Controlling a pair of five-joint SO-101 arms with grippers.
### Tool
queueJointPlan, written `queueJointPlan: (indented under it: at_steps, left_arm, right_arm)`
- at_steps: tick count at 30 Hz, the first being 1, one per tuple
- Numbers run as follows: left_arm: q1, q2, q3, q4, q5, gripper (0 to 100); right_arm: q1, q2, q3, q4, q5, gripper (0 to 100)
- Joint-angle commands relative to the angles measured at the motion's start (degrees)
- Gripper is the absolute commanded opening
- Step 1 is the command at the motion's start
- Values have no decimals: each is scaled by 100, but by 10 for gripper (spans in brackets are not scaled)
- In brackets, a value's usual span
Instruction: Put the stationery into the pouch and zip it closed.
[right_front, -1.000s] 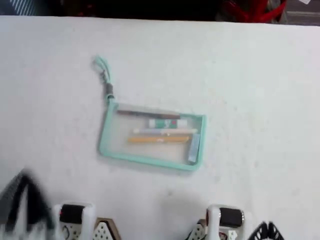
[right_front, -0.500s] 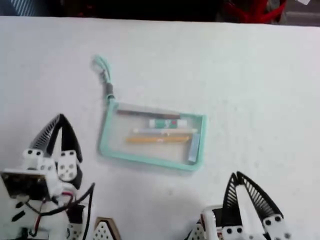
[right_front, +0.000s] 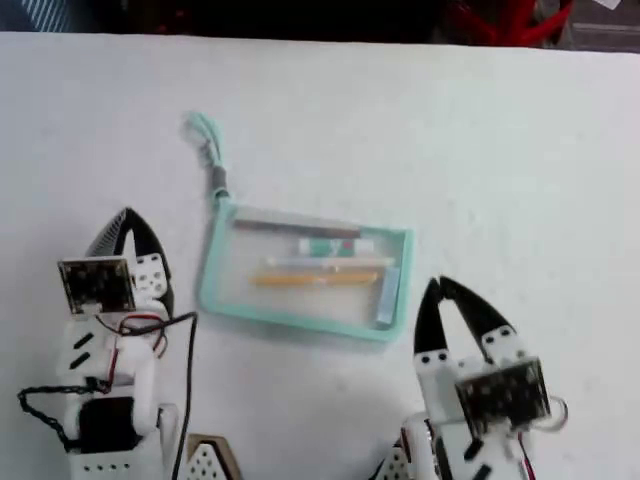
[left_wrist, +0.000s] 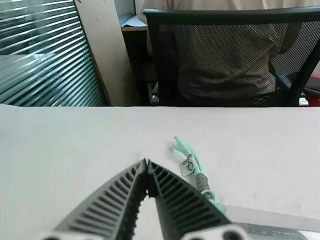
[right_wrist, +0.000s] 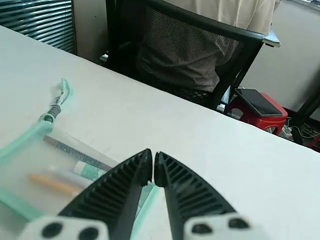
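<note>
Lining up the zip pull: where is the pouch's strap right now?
In the high view the strap trails from the far left corner of the pouch, pointing away from the arms. It lies ahead of the left gripper, apart from it.

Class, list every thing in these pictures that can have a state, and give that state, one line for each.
Pouch: flat on the table; zip cannot be told.
Stationery: inside the pouch, lying flat.
Strap: lying loose on the table, off the pouch's corner.
Left gripper: shut, empty, beside the pouch.
Right gripper: shut, empty, beside the pouch.
</note>
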Motion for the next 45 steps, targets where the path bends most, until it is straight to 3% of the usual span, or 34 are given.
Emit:
queueJointPlan:
  at_steps: [1,7,12,19,30,37,45]
  left_arm:
    - [-48,-66,510,-765,35,24]
    - [-40,-22,1371,-1591,35,24]
    - [-48,-22,1363,-1099,35,24]
    - [-48,-22,1363,-448,35,24]
    - [-48,-22,1363,888,18,24]
    - [-48,-22,1363,2048,-1222,24]
    - [-84,-22,1327,2295,-598,24]
  right_arm:
    - [-31,13,932,-1051,18,25]
    - [-22,13,2215,-2211,18,25]
    - [277,13,3534,-3398,18,25]
    - [1411,40,5108,-5358,18,25]
    - [1736,40,5099,-3582,-26,25]
    - [1719,40,5099,-2369,-26,25]
    - [1719,48,5099,-1376,-26,21]
